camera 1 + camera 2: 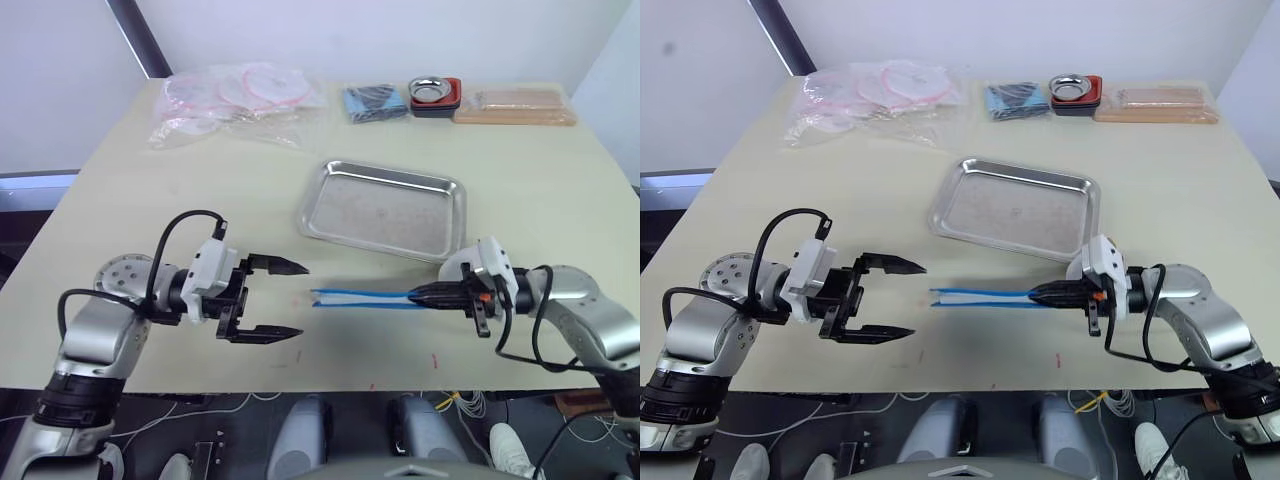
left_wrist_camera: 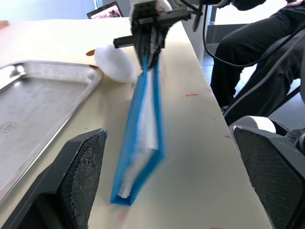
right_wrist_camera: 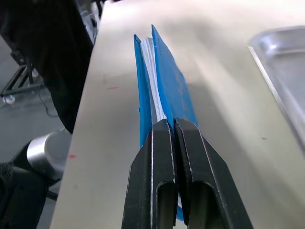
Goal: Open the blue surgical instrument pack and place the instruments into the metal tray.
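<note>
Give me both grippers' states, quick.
Left gripper: open, holding nothing.
Right gripper: closed on one end of the blue surgical instrument pack, held on edge.

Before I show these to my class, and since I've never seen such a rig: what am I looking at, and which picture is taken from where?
It is a two-armed robot at a table. Two pictures come from its head, looking down; the other two come from cameras on its wrists, looking along the fingers. The right gripper has its jaws shut on one end of the blue pack, holding it edge-on toward the left gripper, whose jaws are open and hold nothing. Behind them lies an empty metal tray. Along the far edge: clear plastic bags, a darker blue bundle, a small bowl in a red holder and a wooden board.
</note>
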Tool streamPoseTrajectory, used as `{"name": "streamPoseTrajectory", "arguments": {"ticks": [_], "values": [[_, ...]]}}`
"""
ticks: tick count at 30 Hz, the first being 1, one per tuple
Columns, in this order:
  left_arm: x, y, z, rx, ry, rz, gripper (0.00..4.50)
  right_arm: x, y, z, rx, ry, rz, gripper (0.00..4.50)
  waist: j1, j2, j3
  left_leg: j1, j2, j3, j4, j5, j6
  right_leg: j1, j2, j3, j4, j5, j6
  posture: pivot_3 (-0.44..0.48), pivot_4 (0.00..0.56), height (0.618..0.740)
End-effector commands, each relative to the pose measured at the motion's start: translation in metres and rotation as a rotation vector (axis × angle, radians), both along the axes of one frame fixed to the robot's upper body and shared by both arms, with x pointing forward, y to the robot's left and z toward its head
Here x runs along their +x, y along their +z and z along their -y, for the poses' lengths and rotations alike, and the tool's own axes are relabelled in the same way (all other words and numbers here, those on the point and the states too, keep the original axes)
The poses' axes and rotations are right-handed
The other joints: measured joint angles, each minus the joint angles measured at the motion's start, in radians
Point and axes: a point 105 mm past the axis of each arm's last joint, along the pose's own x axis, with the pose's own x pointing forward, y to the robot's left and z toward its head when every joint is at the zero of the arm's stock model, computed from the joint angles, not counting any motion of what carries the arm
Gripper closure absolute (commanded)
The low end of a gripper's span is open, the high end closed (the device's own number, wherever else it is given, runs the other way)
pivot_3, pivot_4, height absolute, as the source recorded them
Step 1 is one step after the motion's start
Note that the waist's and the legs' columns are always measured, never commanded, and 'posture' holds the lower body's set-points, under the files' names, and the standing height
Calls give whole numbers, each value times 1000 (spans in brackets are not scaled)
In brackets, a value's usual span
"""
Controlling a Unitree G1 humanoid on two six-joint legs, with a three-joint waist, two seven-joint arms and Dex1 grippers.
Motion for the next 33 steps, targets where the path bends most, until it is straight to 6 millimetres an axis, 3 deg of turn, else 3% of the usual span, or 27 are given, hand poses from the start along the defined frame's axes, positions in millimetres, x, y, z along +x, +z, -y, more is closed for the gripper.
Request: {"name": "streamPoseTrajectory", "arguments": {"ticks": [1, 4, 9, 15, 24, 28, 29, 32, 33], "values": [[7, 7, 2, -30, 19, 35, 0, 12, 5, 8, 3, -55, 5, 4457, 2, 0, 0, 0, 0, -1, 0, 0, 0, 0, 0, -1, 0, 0, 0, 0, 150, 740], [19, 9, 3, -84, 57, 17, 0, 16, 5, 9, 10, -63, 4, 4457, 2, 0, 0, -3, 0, -4, 2, 0, 0, 0, 0, -4, 0, 0, 0, 0, 150, 740], [46, -6, 9, -159, 119, -32, 0, 18, 0, 3, -19, -26, 18, 4457, 0, 0, 0, -5, -1, -7, 5, 0, 0, 0, 0, -6, 1, 0, 0, 0, 150, 740], [50, -24, 23, -152, 56, -103, 0, 18, 4, -2, -8, -10, 31, 4457, -3, 0, 0, -8, -1, -10, 8, 0, 0, 0, 0, -9, 1, 0, 0, 0, 150, 740], [58, -30, 38, -202, 42, -155, 0, 16, 4, -5, -12, -8, 38, 4457, -9, 0, 0, -8, 0, -11, 10, 0, 0, 0, 1, -10, 3, 1, -1, 0, 150, 740], [58, -36, 39, -193, 41, -166, 1713, 16, 6, -7, -5, -8, 41, 4500, -10, 0, 0, -8, 0, -11, 10, 0, 0, 0, 1, -10, 2, 1, -1, 0, 150, 740], [57, -37, 38, -192, 40, -170, 1858, 16, 6, -7, -5, -9, 41, 4500, -11, 0, 0, -8, 0, -11, 10, 0, 0, 0, 1, -10, 2, 1, -1, 0, 150, 740], [57, -40, 37, -184, 45, -170, 3064, 17, 6, -7, -6, -13, 46, 4500, -12, 0, 0, -8, 0, -11, 10, 0, 0, 0, 1, -10, 2, 1, -1, 0, 150, 740], [58, -39, 37, -198, 54, -169, 3064, 18, 6, -7, -5, -15, 51, 4500, -12, 0, 0, -8, 0, -11, 10, 0, 0, 0, 1, -10, 2, 1, -1, 0, 150, 740]]}}
